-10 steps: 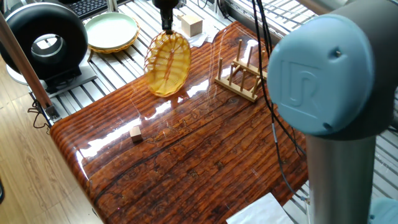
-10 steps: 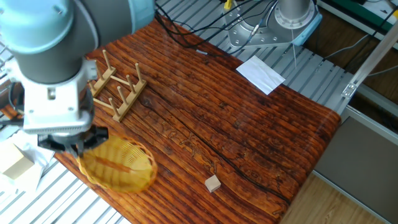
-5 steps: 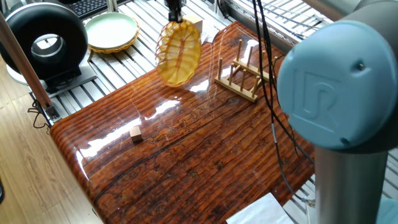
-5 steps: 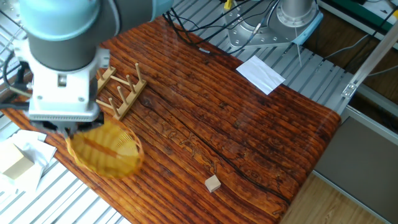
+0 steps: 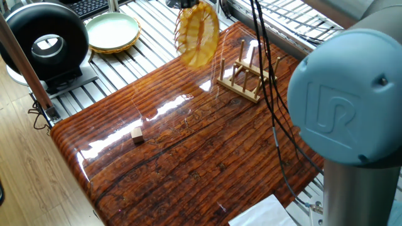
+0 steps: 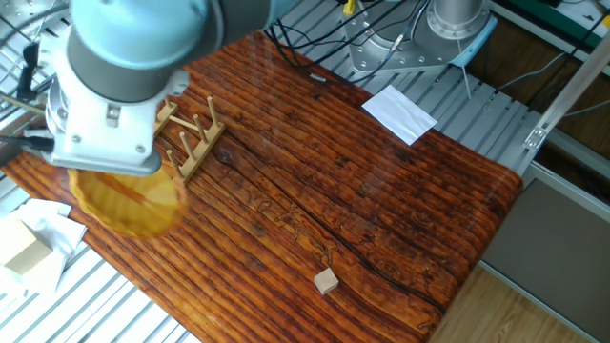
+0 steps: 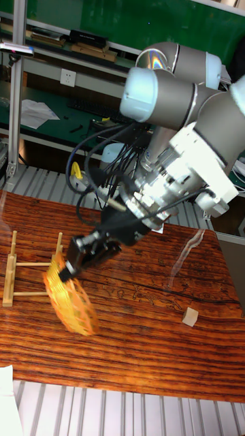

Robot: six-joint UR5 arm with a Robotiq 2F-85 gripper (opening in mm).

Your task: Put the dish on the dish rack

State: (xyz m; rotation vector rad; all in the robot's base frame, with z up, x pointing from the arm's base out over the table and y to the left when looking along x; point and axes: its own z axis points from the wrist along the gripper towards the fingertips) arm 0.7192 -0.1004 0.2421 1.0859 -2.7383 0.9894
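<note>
The dish (image 5: pixel 198 35) is a golden woven wicker basket, hanging tilted on edge in the air above the table's far corner. My gripper (image 7: pixel 62 270) is shut on its upper rim; in one fixed view the fingers sit at the top edge, mostly cut off. The dish (image 7: pixel 69 300) hangs just right of the dish rack (image 7: pixel 26 276) in the tall view. The dish rack (image 5: pixel 246 73) is light wood with upright pegs and stands to the dish's right. In the other fixed view the dish (image 6: pixel 129 201) is blurred below my wrist, beside the rack (image 6: pixel 186 141).
A small wooden cube (image 5: pixel 136 134) lies on the striped wooden table (image 5: pixel 207 150). A pale green plate (image 5: pixel 113 30) and a black round device (image 5: pixel 44 39) sit off the table at left. White paper (image 6: pixel 399 112) lies near the far edge. Black cables (image 5: pixel 270 94) hang by the rack.
The gripper has carried the dish further up and toward the rack, and the dish now stands more on edge.
</note>
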